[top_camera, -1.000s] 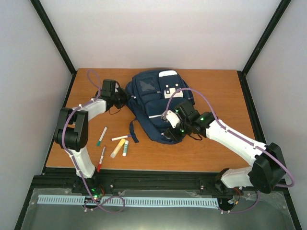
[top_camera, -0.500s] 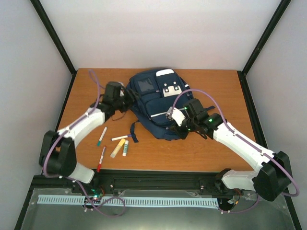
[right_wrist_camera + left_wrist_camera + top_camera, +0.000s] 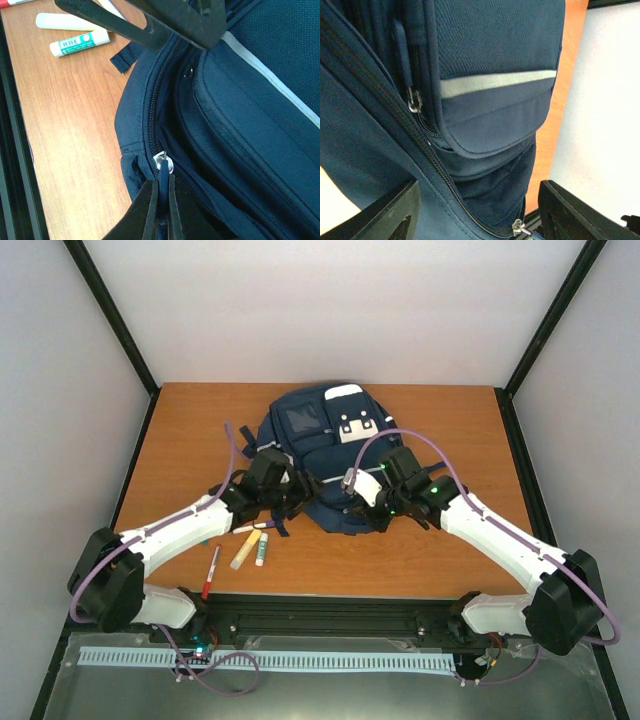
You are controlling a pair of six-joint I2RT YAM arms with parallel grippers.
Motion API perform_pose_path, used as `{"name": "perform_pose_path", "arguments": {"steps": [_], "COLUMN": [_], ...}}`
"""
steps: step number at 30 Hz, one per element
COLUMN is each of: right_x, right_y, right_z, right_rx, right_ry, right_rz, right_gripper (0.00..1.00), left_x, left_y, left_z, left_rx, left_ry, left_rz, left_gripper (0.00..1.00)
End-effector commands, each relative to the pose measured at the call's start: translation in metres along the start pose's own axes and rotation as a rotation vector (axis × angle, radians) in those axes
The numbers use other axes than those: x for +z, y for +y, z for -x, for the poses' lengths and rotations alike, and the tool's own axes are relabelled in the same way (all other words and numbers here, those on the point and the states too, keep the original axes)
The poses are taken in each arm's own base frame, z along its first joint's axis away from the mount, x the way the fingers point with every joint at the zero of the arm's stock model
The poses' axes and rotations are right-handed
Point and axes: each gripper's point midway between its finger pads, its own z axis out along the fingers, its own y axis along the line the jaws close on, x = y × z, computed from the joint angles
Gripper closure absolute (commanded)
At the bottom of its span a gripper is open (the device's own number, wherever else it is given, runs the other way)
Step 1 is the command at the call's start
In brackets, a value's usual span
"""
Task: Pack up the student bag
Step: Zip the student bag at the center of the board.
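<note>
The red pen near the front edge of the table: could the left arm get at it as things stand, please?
Probably yes. The red pen lies bare on the table with nothing over it. The left gripper is open and empty at the bag, so it would only need to draw back.

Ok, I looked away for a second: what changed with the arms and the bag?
The left gripper opened and swung from the far-left side of the student bag toward the near edge, now by its near-left corner. The bag turned slightly. The right gripper stayed shut on the zipper pull, shifting only a little; the visible markers lay still.
</note>
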Motion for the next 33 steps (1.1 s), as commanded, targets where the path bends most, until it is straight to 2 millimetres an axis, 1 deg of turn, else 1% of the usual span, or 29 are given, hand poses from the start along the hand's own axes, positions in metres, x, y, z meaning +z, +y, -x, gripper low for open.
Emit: {"name": "perform_pose_path", "arguments": {"steps": [1, 4, 8, 10, 13, 14, 15, 16, 20, 25, 28, 33], "right_x": [-0.007, 0.0, 0.008, 0.011, 0.016, 0.018, 0.02, 0.022, 0.028, 0.016, 0.006, -0.017], "right_y": [0.02, 0.028, 0.04, 0.041, 0.043, 0.045, 0.045, 0.044, 0.028, 0.02, 0.011, -0.009], "right_z": [0.013, 0.002, -0.011, -0.017, -0.025, -0.029, -0.034, -0.04, -0.065, -0.083, -0.088, -0.088], "right_rx": [-0.119, -0.148, -0.187, -0.196, -0.186, -0.18, -0.173, -0.165, -0.109, -0.04, -0.007, 0.055], "right_ry": [-0.065, -0.035, 0.003, 0.02, 0.059, 0.076, 0.095, 0.116, 0.211, 0.243, 0.233, 0.178], "right_rz": [0.056, 0.084, 0.136, 0.147, 0.172, 0.185, 0.189, 0.187, 0.112, 0.094, 0.062, -0.006], "right_gripper": [0.97, 0.97, 0.97, 0.97, 0.97, 0.97, 0.97, 0.97, 0.97, 0.97, 0.97, 0.97], "left_x": [0.011, 0.025, 0.045, 0.054, 0.063, 0.064, 0.064, 0.063, 0.057, 0.049, 0.045, 0.035], "left_y": [-0.002, 0.003, 0.007, 0.008, 0.012, 0.014, 0.015, 0.017, 0.021, 0.035, 0.044, 0.054], "left_z": [-0.022, -0.024, -0.023, -0.022, -0.021, -0.021, -0.021, -0.02, -0.019, -0.021, -0.024, -0.024], "left_rx": [-0.07, -0.072, -0.068, -0.056, -0.044, -0.043, -0.038, -0.033, -0.017, -0.018, -0.022, -0.012], "left_ry": [0.082, 0.108, 0.117, 0.121, 0.127, 0.125, 0.122, 0.116, 0.092, 0.07, 0.072, 0.044], "left_rz": [-0.006, 0.006, 0.018, 0.026, 0.033, 0.038, 0.04, 0.045, 0.052, 0.072, 0.083, 0.102], "left_gripper": [0.33, 0.35, 0.45, 0.56, 0.8, 0.9, 0.96, 0.99, 0.99, 0.99, 0.99, 0.99]}}
